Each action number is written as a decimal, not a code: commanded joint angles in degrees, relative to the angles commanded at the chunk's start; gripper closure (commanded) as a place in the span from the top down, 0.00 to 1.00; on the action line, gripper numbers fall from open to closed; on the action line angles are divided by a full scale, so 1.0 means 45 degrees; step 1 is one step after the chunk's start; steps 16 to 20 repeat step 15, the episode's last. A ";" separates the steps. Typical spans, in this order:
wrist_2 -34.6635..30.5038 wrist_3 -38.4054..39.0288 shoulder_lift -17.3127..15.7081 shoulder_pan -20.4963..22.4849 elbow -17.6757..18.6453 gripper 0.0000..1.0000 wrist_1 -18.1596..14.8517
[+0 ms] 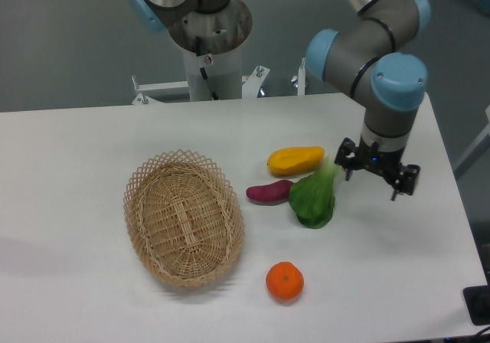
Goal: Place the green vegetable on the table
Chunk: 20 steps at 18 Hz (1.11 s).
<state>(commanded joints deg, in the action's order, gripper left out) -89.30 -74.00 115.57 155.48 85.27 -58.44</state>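
The green vegetable [313, 197] lies on the white table [76, 144], right of centre, with its paler stalk end pointing up and right. My gripper [375, 181] hangs just to its right. The jaws stand apart with nothing between them. I cannot tell whether the left finger [347, 167] touches the stalk end.
A purple sweet-potato shape [269, 192] touches the vegetable's left side. A yellow fruit [295, 159] lies just behind it. An orange [285, 281] sits near the front edge. An oval wicker basket [184, 217] stands empty to the left. The table's right edge is close to the gripper.
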 joint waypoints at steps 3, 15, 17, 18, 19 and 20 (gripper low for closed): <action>0.0000 0.0000 0.0528 0.0019 -0.1172 1.00 -0.0781; 0.0000 -0.0254 0.1428 0.0215 -0.2972 1.00 -0.1877; 0.0000 -0.0254 0.1428 0.0215 -0.2972 1.00 -0.1877; 0.0000 -0.0254 0.1428 0.0215 -0.2972 1.00 -0.1877; 0.0000 -0.0254 0.1428 0.0215 -0.2972 1.00 -0.1877; 0.0000 -0.0254 0.1428 0.0215 -0.2972 1.00 -0.1877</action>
